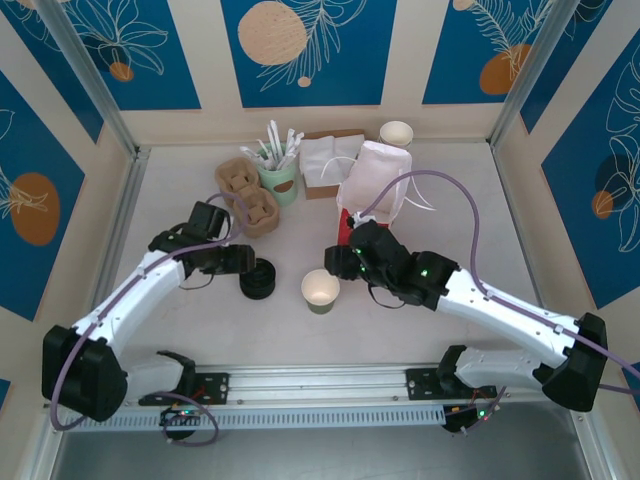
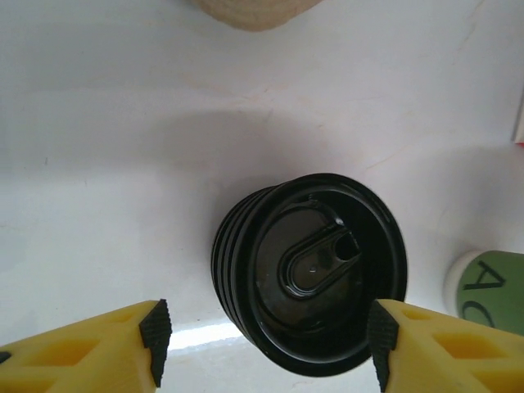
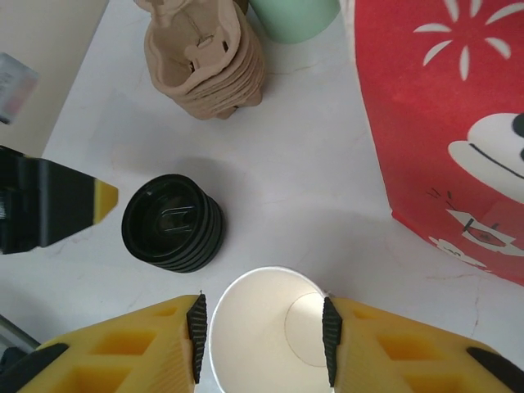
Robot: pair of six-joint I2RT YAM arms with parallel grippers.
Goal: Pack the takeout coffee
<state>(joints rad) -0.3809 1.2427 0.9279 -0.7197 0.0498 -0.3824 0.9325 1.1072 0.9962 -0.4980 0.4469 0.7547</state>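
The takeout coffee cup (image 1: 320,290), olive-green paper with a white inside, stands lidless in the middle of the table. My right gripper (image 3: 262,340) is open and well above it (image 3: 270,282). Neither pad touches the rim. To the cup's left sits a stack of black lids (image 1: 258,281). My left gripper (image 2: 268,348) is open above that stack (image 2: 311,278), both pads clear of the lids. The red bag (image 1: 372,180) stands open behind the cup, and its printed side (image 3: 446,123) faces the right wrist camera.
Stacked cardboard cup carriers (image 1: 248,195) sit behind the lids. A mint cup of stirrers (image 1: 280,175) and a napkin box (image 1: 328,160) line the back. More paper cups (image 1: 396,133) stand at the back wall.
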